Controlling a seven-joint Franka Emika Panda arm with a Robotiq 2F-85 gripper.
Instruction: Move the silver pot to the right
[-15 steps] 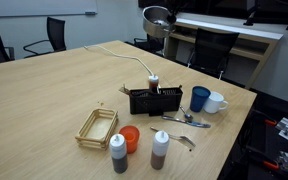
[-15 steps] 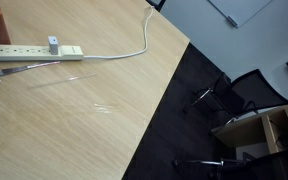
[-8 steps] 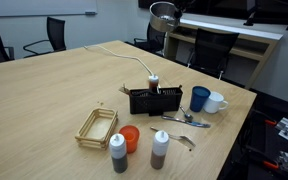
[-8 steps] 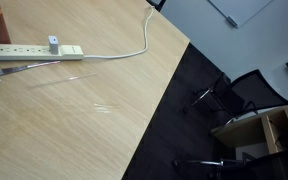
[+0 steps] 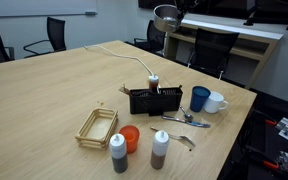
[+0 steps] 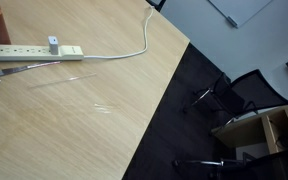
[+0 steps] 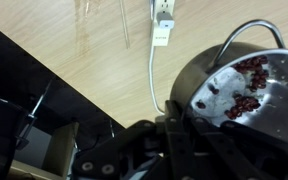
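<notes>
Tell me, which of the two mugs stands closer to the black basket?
The dark blue mug; the white mug sits beyond it, farther from the black basket.

- The silver pot [image 5: 166,14], up in the air beyond the far end of the table [image 5: 44,90], has drifted a little to the right and slightly higher over the last second, and is now close to the top edge of an exterior view.
- Most of that shift came early. In the last half second it has only crept right.
- The gripper [image 7: 181,120] clamped on its rim has travelled with it.
</notes>
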